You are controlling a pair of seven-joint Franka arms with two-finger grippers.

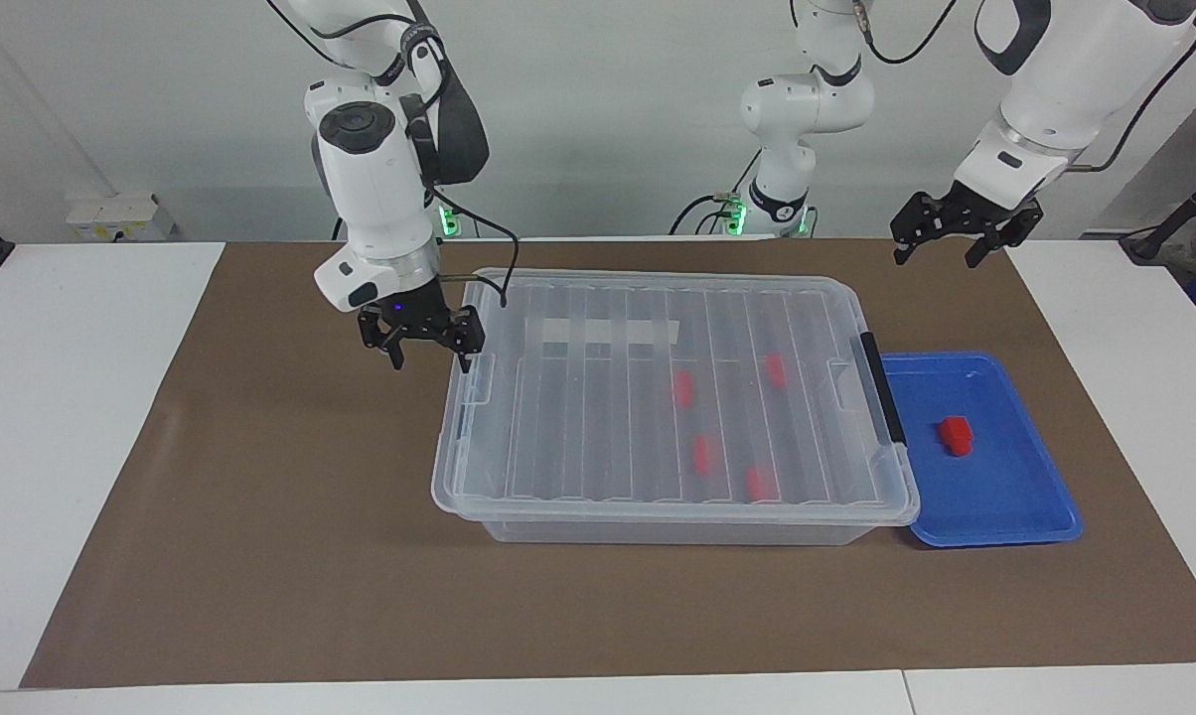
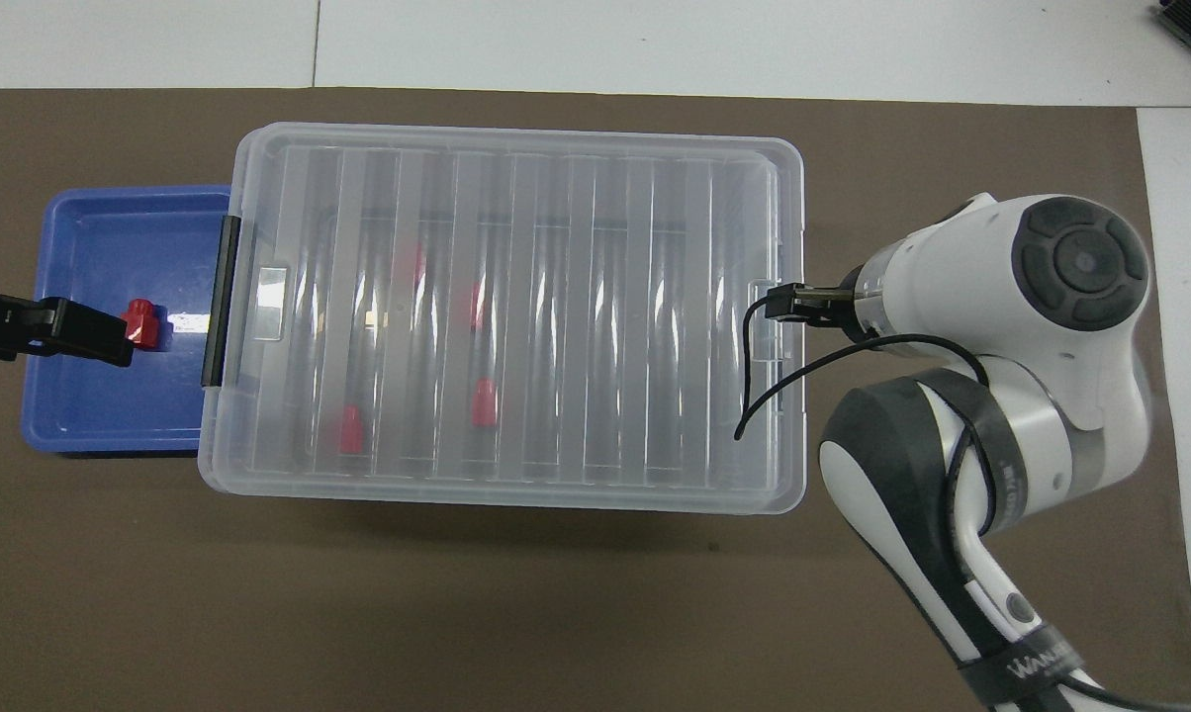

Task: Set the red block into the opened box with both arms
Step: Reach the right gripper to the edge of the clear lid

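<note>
The clear box (image 1: pixel 648 283) (image 2: pixel 516 133) stands mid-mat with its ribbed lid lying on it, and several red blocks (image 1: pixel 683 388) show through. One red block (image 1: pixel 955 435) (image 2: pixel 141 323) lies in the blue tray (image 1: pixel 1005 497) (image 2: pixel 91 415). My right gripper (image 1: pixel 429 359) hangs open and empty, low at the box's end toward the right arm, one fingertip close to the lid's end clip. In the overhead view the right arm's wrist hides only part of it. My left gripper (image 1: pixel 941 256) (image 2: pixel 61 331) waits open and empty, raised over the mat by the tray.
A black latch (image 1: pixel 882 397) closes the box's end next to the tray, and a white strip (image 1: pixel 598 331) shows through the lid. A brown mat (image 1: pixel 260 516) covers the table. The right arm's cable (image 2: pixel 754 396) dangles over the lid's corner.
</note>
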